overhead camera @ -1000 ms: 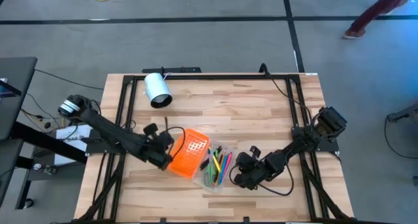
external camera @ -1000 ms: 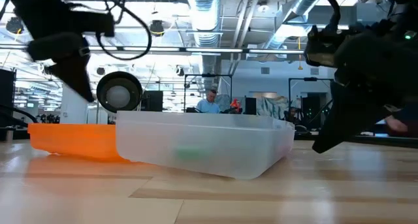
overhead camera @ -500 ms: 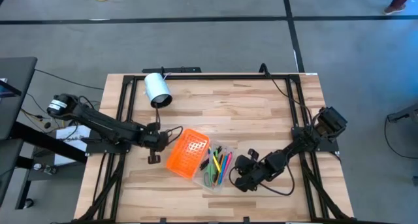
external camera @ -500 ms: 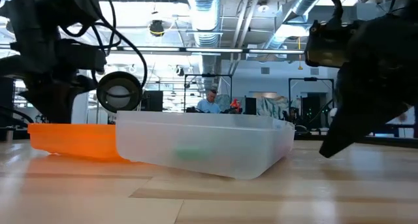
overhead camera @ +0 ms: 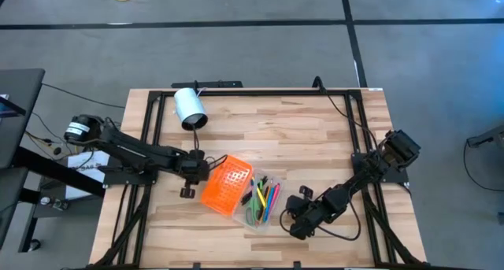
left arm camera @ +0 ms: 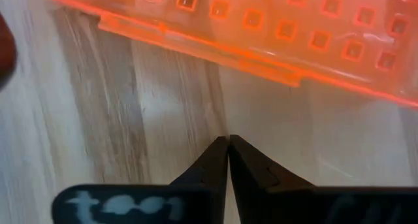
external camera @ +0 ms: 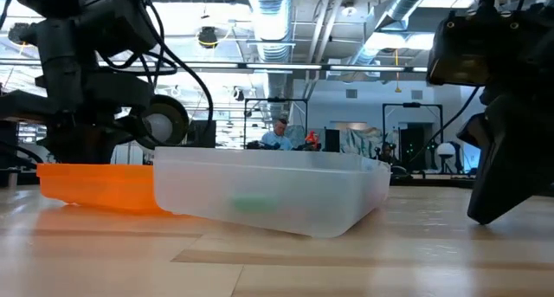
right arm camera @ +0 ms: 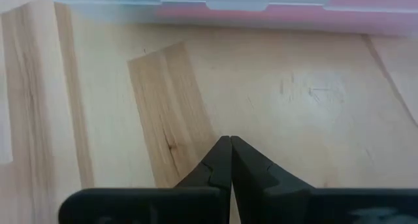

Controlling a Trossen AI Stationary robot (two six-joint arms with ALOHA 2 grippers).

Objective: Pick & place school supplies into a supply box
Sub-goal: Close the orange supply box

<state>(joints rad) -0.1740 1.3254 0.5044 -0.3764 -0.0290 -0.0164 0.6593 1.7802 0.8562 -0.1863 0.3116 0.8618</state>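
left tool (overhead camera: pixel 191 175) closed and empty just beside the supply box's (overhead camera: pixel 236 189) orange lid, right tool (overhead camera: pixel 297 220) closed near its clear tray, school supplies (overhead camera: pixel 264 197) inside, white cylinder (overhead camera: pixel 189 108) well apart on the counter (overhead camera: pixel 299 128)

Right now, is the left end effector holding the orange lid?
No. In the left wrist view the left end effector is shut on nothing, its tips over bare wood just short of the orange lid.

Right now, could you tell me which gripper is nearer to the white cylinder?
The left. The left gripper sits shut beside the orange lid, just below the white cylinder in the high view; the right gripper is beyond the clear box.
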